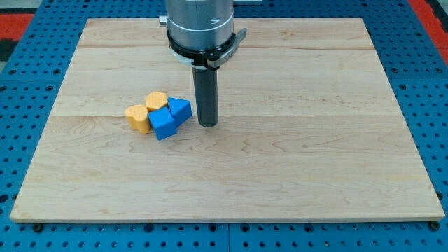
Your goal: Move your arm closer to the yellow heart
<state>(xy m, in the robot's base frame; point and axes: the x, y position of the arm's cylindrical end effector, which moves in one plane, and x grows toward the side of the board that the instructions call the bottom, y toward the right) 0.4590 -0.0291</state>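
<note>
Two yellow and two blue blocks sit in a tight cluster left of the board's middle. The yellow block point(138, 117) at the cluster's left end looks like the heart. A yellow hexagonal block point(156, 101) is at the cluster's top. A blue cube point(163, 124) touches both yellow blocks, and a blue triangle point(180, 110) is at the cluster's right end. My tip point(208, 124) rests on the board just right of the blue triangle, a small gap apart. The blue blocks lie between my tip and the yellow heart.
The light wooden board point(294, 175) lies on a blue perforated surface point(21, 84). The arm's grey cylindrical body point(199, 28) hangs over the board's top middle.
</note>
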